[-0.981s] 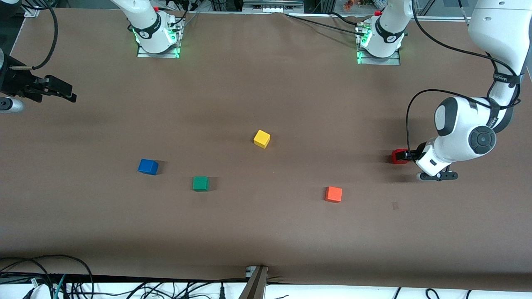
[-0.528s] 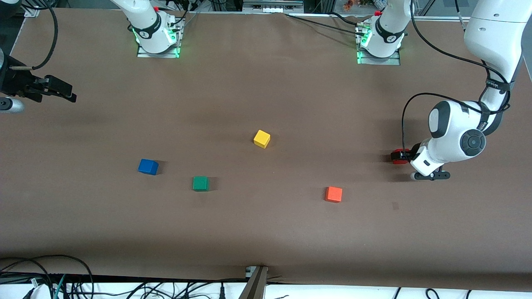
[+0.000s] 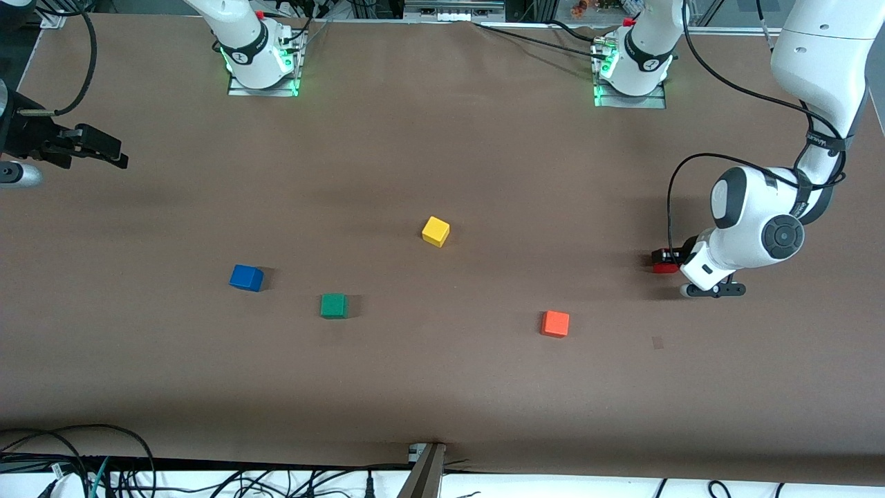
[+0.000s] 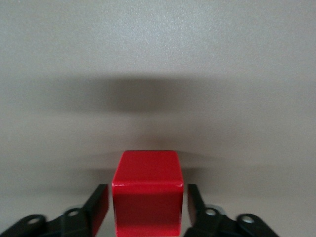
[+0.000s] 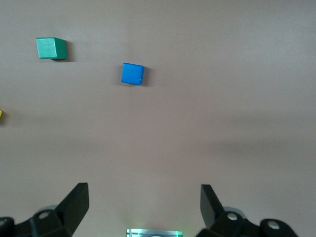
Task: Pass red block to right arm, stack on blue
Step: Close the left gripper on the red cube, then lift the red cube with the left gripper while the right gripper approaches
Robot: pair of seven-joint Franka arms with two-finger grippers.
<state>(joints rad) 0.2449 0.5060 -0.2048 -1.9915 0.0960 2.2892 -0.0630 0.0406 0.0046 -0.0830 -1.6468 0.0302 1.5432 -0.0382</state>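
The red block [image 4: 147,173] rests on the brown table near the left arm's end, partly covered by the hand in the front view [image 3: 664,268]. My left gripper [image 4: 147,197] is down at the table and straddles it. Its fingers [image 4: 98,205] stand close on both sides, each with a thin gap to the block. The blue cube [image 3: 246,277] lies toward the right arm's end, also seen in the right wrist view [image 5: 132,73]. My right gripper [image 3: 114,153] waits over the table's edge at that end, open and holding nothing [image 5: 144,190].
A green cube [image 3: 333,305] sits beside the blue one, slightly nearer the front camera. A yellow cube [image 3: 435,231] lies mid-table. An orange cube [image 3: 555,323] lies between the green cube and the red block. Cables run along the table's front edge.
The left hand has slid a little farther over the red block, and its fingers have drawn in from wide apart to close beside it. The right arm has not moved.
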